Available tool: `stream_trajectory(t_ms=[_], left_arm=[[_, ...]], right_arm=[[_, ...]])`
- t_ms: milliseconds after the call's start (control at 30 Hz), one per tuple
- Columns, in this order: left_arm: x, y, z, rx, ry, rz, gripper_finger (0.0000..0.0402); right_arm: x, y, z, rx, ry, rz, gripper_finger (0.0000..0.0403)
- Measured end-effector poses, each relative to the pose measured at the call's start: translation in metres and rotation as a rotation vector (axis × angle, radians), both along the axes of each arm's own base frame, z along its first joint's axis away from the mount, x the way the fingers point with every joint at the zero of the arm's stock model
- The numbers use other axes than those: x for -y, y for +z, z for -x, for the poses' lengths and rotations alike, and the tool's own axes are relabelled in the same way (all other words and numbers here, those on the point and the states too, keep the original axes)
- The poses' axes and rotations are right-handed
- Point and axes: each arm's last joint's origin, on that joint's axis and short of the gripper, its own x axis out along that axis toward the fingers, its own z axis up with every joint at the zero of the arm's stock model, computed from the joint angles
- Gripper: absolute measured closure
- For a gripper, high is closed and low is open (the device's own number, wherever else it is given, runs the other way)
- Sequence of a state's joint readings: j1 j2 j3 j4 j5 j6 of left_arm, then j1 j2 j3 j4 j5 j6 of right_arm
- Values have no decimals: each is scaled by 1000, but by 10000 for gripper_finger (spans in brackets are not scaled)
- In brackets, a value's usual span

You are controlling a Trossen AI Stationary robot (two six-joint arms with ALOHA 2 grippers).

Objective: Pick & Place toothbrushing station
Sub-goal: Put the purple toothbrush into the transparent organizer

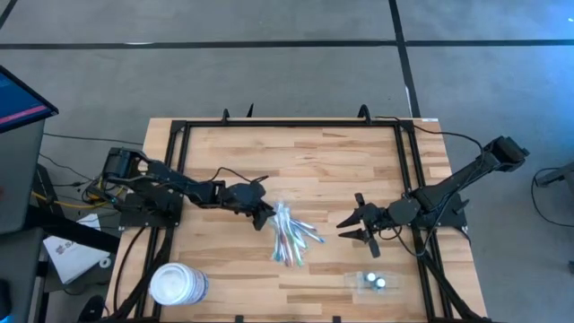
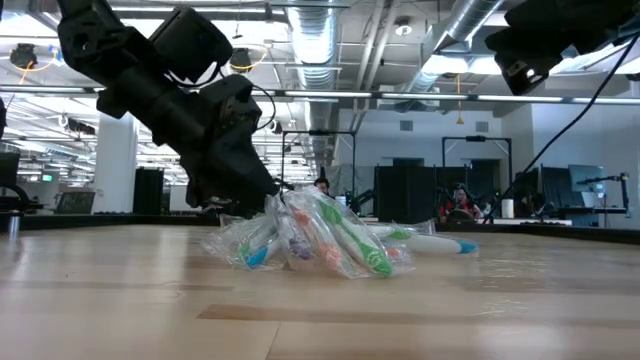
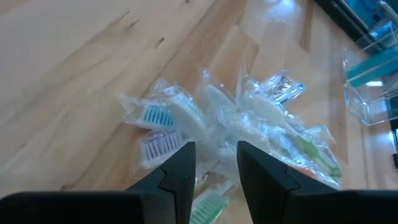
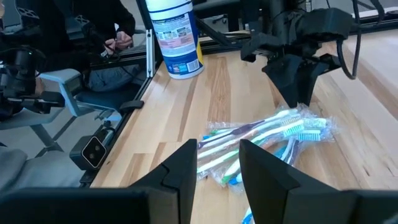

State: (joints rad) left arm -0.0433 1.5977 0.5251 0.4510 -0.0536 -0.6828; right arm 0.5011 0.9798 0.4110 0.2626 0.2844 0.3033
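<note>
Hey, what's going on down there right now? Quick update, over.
Left gripper open, at the wrapped toothbrushes. Right gripper open, hovering empty nearby. Clear toothbrushing station untouched near the table edge. Nothing blocking it.

Light wooden table [image 1: 314,161] in a black metal frame [image 1: 291,123], grey floor [image 1: 224,72] with dark seams, exposed ceiling ducts [image 2: 320,40], strip lights, dark racks [image 2: 405,192] beyond.

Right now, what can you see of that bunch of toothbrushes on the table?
The toothbrushes lie in a loose fanned heap mid-table, each sealed in crinkly clear plastic wrap. Handles look white, green and blue, with coloured bristles. The left gripper sits at the heap's upper end, fingers apart above the wrappers; whether it touches them is unclear.
</note>
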Motion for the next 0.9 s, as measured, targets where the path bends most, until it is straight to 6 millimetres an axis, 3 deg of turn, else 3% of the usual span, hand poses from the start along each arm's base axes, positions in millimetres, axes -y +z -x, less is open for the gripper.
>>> stream_trajectory(t_ms=[433,533,700,900], left_arm=[[0,0,-1,15,14,3,292],[1,0,-1,17,29,-11,315],[3,0,-2,20,20,-15,391],[5,0,-1,21,17,-29,401]], right_arm=[[0,0,0,0,0,1,291],[0,0,0,0,0,1,291],[0,0,0,0,-1,1,291],[0,0,0,3,3,13,291]])
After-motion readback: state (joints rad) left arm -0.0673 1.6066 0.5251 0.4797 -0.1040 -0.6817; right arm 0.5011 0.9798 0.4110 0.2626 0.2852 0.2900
